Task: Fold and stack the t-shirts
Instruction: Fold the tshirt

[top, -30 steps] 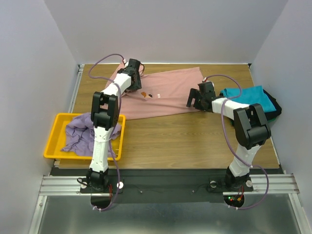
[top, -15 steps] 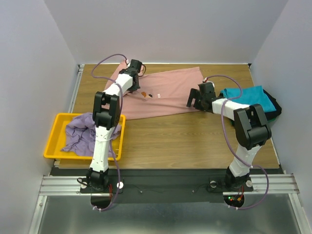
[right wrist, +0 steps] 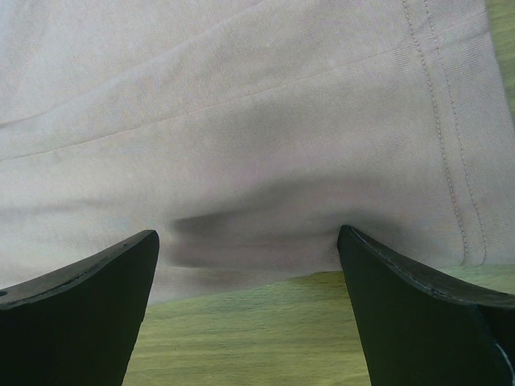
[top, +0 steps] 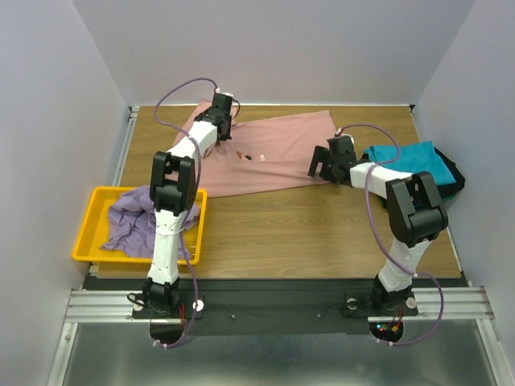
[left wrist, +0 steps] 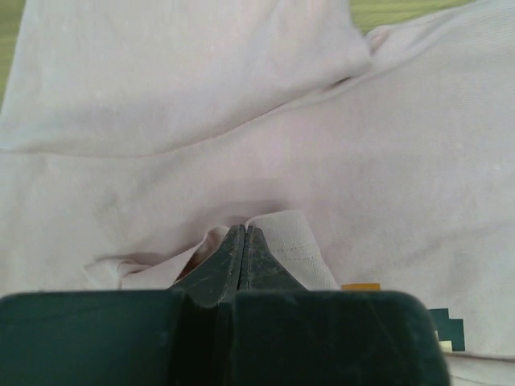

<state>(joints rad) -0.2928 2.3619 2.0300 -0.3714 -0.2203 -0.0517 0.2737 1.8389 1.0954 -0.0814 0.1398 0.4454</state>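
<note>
The left gripper [left wrist: 244, 232] is pressed closed on a small raised fold of the dusty pink t-shirt [left wrist: 265, 145], near that shirt's far left end; the right gripper [right wrist: 249, 245] stands wide apart astride the hem edge, gripping nothing; the pink shirt lies spread on the table [top: 306, 233], long axis left to right, hem toward the right arm; a teal t-shirt [top: 406, 157] lies at the right edge over a black t-shirt [top: 455, 181]; a lavender t-shirt [top: 133, 215] sits bunched in the yellow bin [top: 88, 217].
</note>
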